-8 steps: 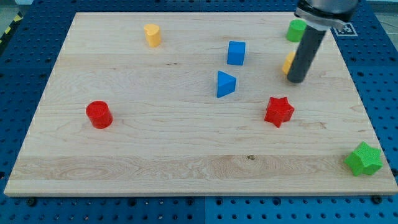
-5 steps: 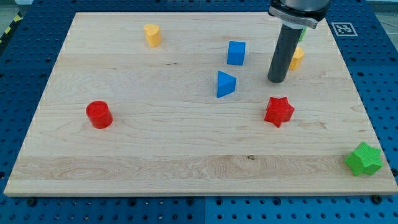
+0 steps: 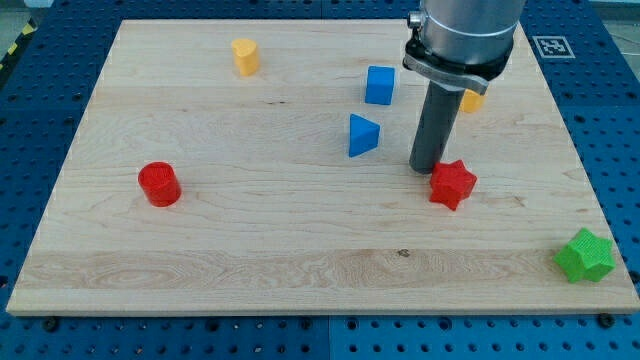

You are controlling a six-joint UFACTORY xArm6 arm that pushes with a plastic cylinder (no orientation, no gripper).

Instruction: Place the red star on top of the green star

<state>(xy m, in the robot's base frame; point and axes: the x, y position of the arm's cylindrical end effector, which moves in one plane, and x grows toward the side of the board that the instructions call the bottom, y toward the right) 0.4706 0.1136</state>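
The red star [image 3: 453,184] lies on the wooden board right of centre. The green star [image 3: 585,255] sits at the board's bottom right corner, just inside the edge. My tip [image 3: 428,167] stands at the red star's upper left side, touching it or very nearly so. The rod rises from there to the view's top.
A blue triangular block [image 3: 362,134] and a blue cube [image 3: 380,85] lie left of the rod. A yellow block [image 3: 471,99] is partly hidden behind the rod. Another yellow block [image 3: 245,56] sits top left. A red cylinder [image 3: 159,184] sits at the left.
My tip has moved left and down the view, from beside the right yellow block to the red star's upper left. The red star has shifted slightly right and down.
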